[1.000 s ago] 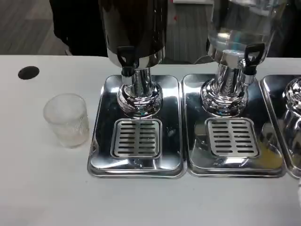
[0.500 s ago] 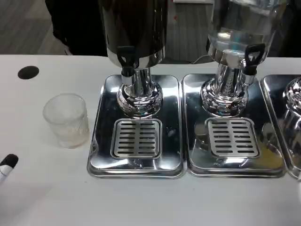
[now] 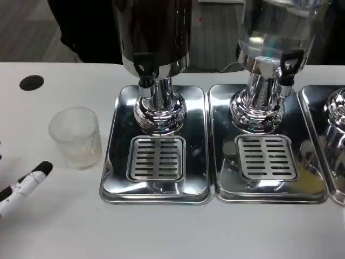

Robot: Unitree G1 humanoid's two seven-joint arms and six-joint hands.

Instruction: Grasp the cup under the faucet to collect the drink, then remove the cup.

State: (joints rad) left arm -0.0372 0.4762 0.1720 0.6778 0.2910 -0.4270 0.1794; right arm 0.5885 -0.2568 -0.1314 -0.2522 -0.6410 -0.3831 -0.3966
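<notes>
A clear plastic cup [image 3: 76,137] stands upright on the white worktop [image 3: 161,232], just left of a shiny metal drip tray [image 3: 156,145]. Above the tray's slotted grate hangs the black faucet [image 3: 144,67] of a dark drink dispenser. At the left edge, one black-tipped finger of the left robot hand [image 3: 24,184] shows near the cup, not touching it; the hand is spread nearly fully open.

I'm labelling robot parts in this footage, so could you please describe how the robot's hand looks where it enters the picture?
At the left edge, the left hand shows as slim fingers with white segments, black bands between them and a rounded black tip. No cables, sleeves or markings can be made out on the part that is visible.
</notes>
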